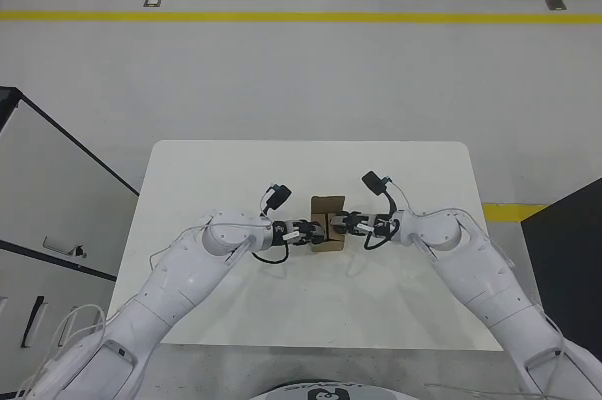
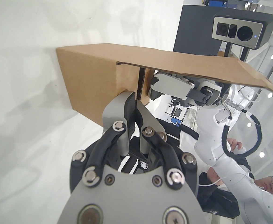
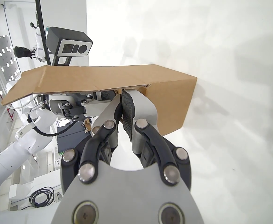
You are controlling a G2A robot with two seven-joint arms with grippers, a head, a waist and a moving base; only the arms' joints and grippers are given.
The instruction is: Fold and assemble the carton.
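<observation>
White table (image 1: 231, 310) carries a brown carton (image 1: 328, 222) at its middle, partly folded, with 1 long flap sticking out. The left gripper (image 2: 135, 100) is shut and presses on the folded-in left flap, and the right gripper (image 3: 123, 101) is shut and presses on the folded-in right flap. Beyond lies grey floor with a yellow line (image 1: 301, 17).
</observation>
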